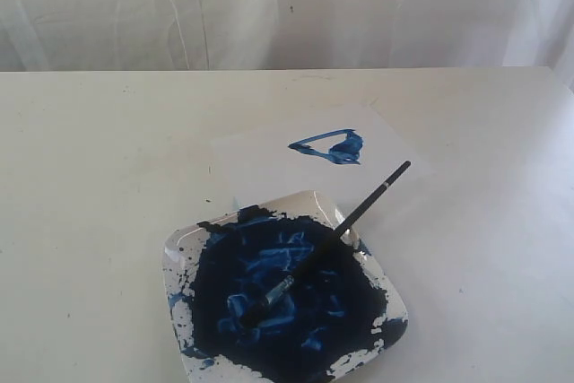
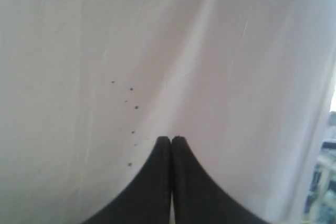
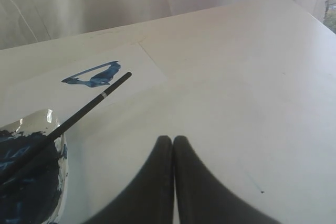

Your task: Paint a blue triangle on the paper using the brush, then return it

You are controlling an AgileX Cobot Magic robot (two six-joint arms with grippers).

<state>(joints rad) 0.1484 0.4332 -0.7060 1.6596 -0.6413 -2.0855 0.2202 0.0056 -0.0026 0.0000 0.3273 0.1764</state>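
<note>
Resting bristles-down in the paint, the brush (image 1: 363,207) leans on the plate (image 1: 179,253) rim, handle over the paper (image 1: 260,163) beside the blue triangle (image 1: 330,146); probably parked there as returned. Tabletop (image 1: 90,177) off-white.
Left wrist: left gripper (image 2: 171,139) closed, empty, facing a white curtain (image 2: 105,51).
Right wrist: right gripper (image 3: 172,139) closed, empty, apart from the brush.
</note>
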